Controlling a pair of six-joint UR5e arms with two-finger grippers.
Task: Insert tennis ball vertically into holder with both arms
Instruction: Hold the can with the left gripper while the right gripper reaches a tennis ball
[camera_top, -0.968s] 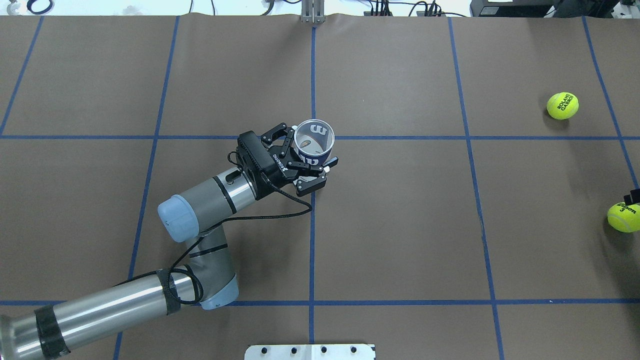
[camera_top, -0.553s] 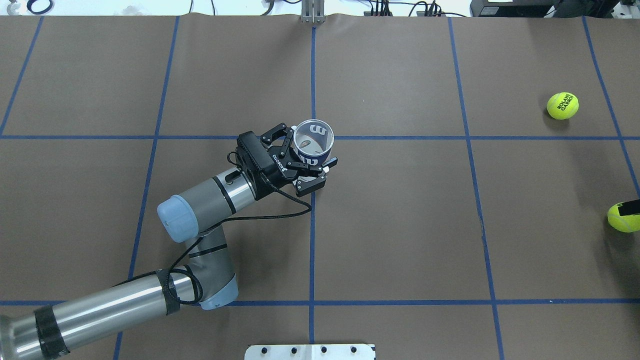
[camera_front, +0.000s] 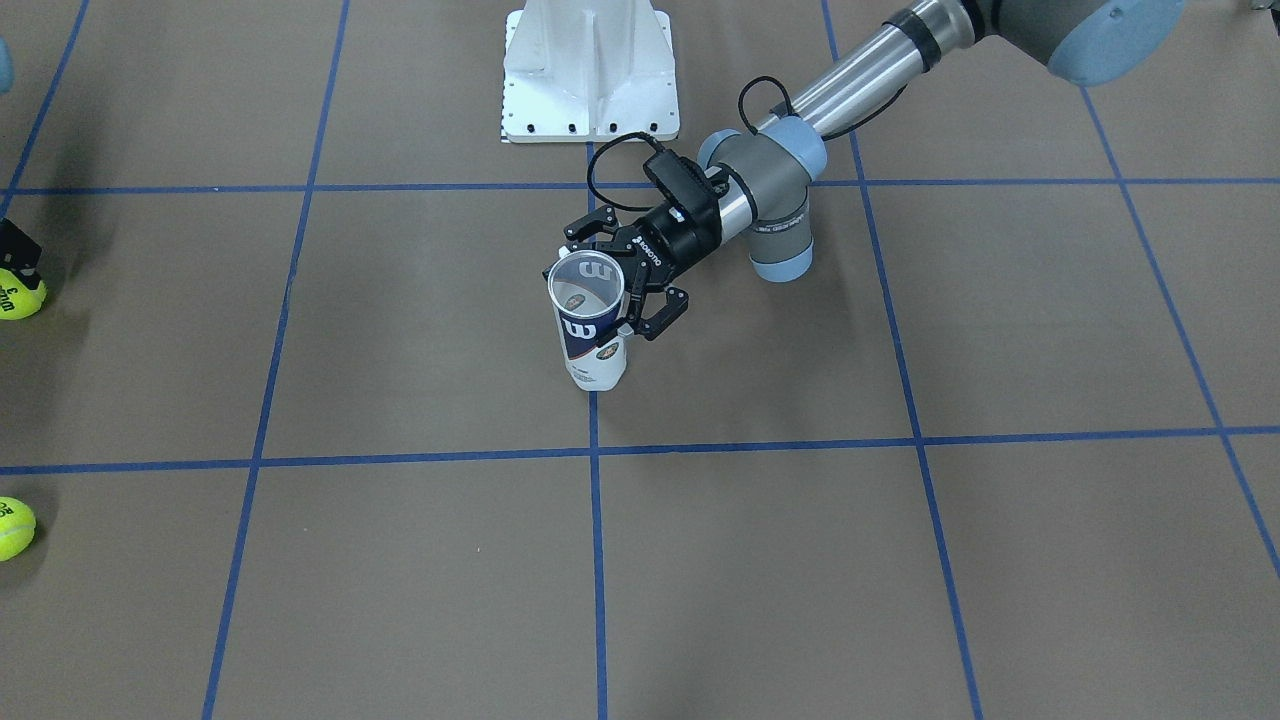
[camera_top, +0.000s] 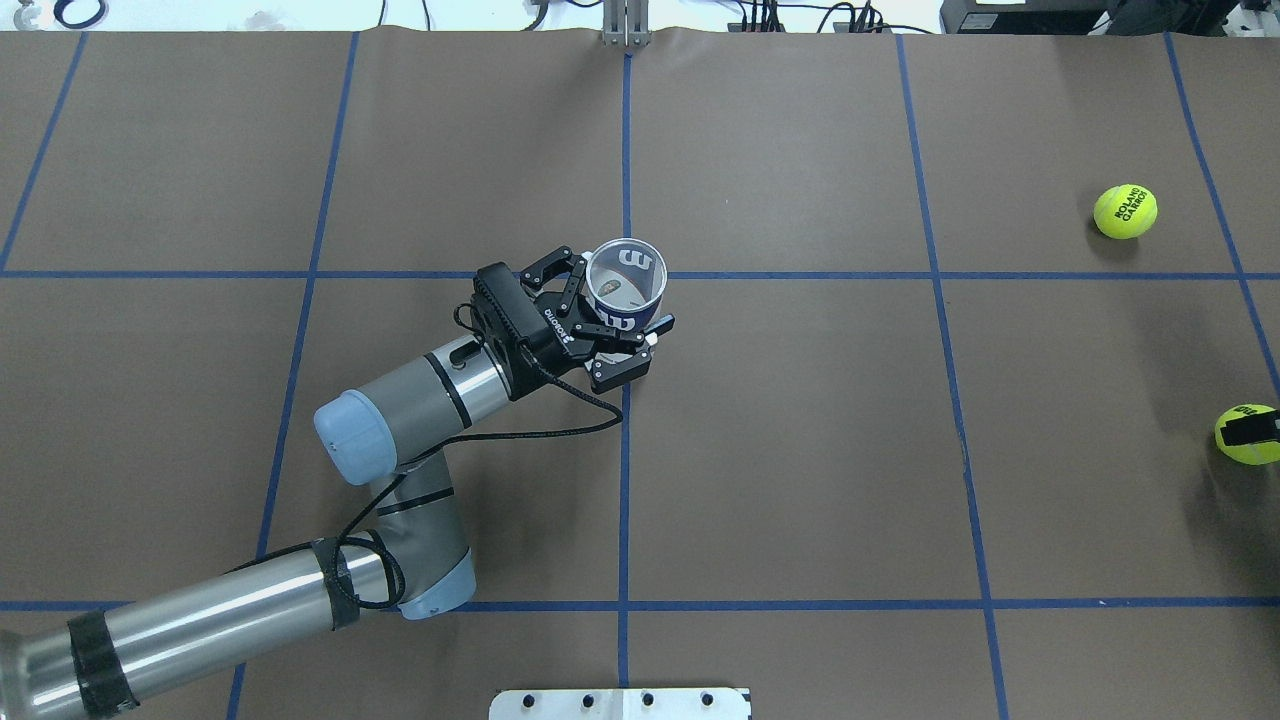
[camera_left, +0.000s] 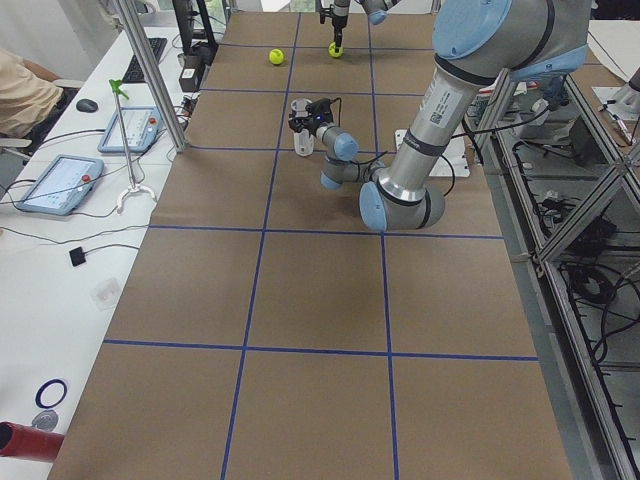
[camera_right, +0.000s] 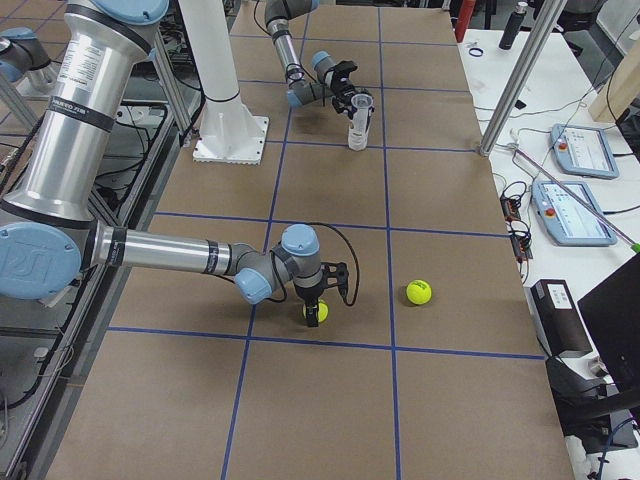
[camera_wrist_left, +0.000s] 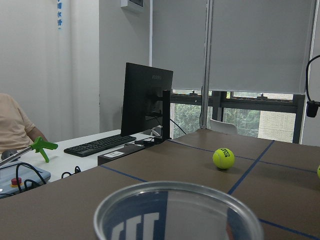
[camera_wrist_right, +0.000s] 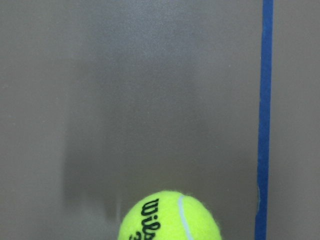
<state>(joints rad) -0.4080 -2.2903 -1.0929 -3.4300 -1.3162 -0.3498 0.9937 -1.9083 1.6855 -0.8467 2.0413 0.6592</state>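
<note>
The holder (camera_top: 625, 285), a clear can with a navy-and-white label, stands upright with its mouth up at the table's middle. It also shows in the front view (camera_front: 590, 335) and, as a rim (camera_wrist_left: 175, 215), in the left wrist view. My left gripper (camera_top: 615, 302) (camera_front: 612, 282) is open around its upper part. A yellow tennis ball (camera_top: 1240, 447) (camera_wrist_right: 170, 217) lies at the right edge. My right gripper (camera_right: 320, 298) hangs over it, fingers spread on either side. One black finger (camera_top: 1258, 428) crosses the ball.
A second tennis ball (camera_top: 1125, 211) (camera_right: 418, 292) lies farther back on the right. The white pedestal base (camera_front: 590, 70) stands at the robot's side of the table. Blue tape lines grid the brown table cover. Operator desks with tablets border the far edge.
The right gripper's black finger has come in from the edge and now lies across the tennis ball. The left arm and the holder have not moved.
</note>
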